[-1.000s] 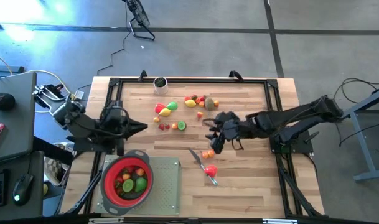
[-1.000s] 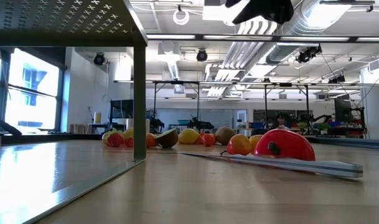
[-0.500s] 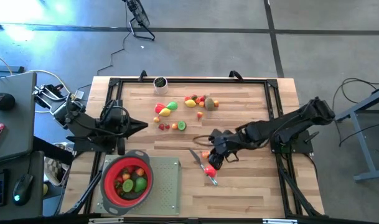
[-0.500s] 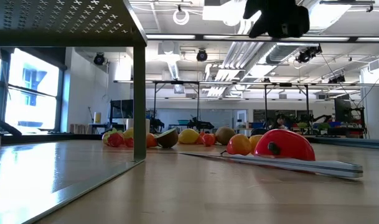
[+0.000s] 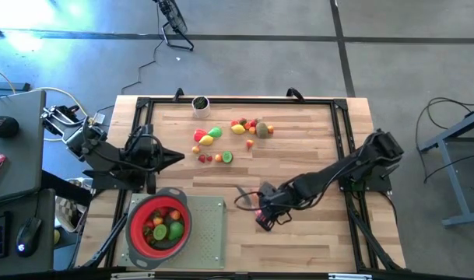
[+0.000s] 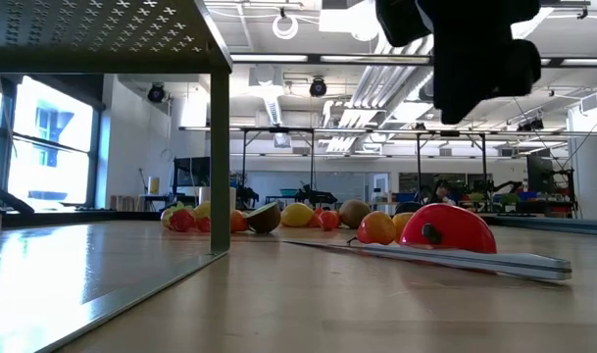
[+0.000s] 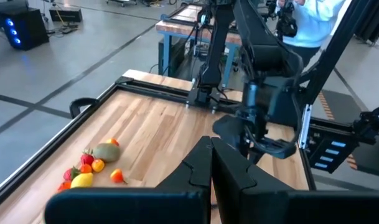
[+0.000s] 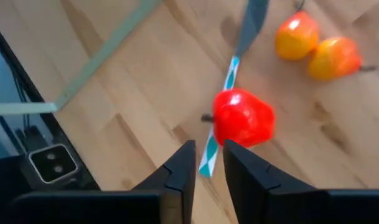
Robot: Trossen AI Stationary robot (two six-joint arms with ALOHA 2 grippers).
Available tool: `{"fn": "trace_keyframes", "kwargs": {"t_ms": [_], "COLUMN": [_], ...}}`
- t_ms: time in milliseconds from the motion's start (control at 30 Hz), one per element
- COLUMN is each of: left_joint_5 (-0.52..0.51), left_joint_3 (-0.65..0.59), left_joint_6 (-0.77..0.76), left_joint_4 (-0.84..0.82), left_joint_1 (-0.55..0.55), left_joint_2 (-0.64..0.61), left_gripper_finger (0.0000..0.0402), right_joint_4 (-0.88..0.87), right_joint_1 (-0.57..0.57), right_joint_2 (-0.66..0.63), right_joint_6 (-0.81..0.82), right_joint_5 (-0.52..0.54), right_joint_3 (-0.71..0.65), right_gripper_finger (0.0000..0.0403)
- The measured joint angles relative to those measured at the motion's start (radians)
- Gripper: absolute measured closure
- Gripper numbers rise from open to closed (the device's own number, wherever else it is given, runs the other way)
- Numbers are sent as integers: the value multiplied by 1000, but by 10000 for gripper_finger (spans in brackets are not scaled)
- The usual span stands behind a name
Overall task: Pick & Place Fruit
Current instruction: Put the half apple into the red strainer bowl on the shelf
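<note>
Right tool (image 8: 205, 168) poised over red fruit (image 8: 243, 117) — not touching; knife (image 8: 229, 87) underneath.

Wooden table (image 5: 299, 140): scattered fruit (image 5: 252, 127), knife (image 6: 445, 257), strainer (image 5: 159, 222).

red strainer (image 5: 159, 225) on metal stand | knife (image 8: 229, 71) (striped handle) | cup (image 5: 199, 103)

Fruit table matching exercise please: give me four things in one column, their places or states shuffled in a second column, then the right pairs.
1. red fruit
2. strainer
3. left gripper
4. green fruit

A. holds several fruits
B. touching the knife, below the right gripper
C. shut, idle above the table's left side
D. lies beside small red pieces mid-table

Pairs: 1-B, 2-A, 3-C, 4-D
</note>
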Motion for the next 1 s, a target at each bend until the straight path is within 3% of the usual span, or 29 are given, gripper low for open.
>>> {"fn": "trace_keyframes", "kwargs": {"t_ms": [267,467,767,1000], "left_joint_5": [17,18,18,18], "left_joint_3": [0,0,0,1], "left_joint_6": [-2,-13,-60,-60], "left_joint_4": [-22,-22,-22,-23], "left_joint_1": [0,0,0,0], "left_joint_2": [-2,-1,1,1], "left_gripper_finger": [401,401,401,401], "right_joint_4": [6,7,25,68], "right_joint_1": [42,56,55,62], "right_joint_2": [5,5,5,4], "right_joint_6": [26,-67,-158,-410], "right_joint_5": [-13,1,59,94], "right_joint_3": [0,0,0,0], "right_gripper_finger": [376,386,364,310]}}
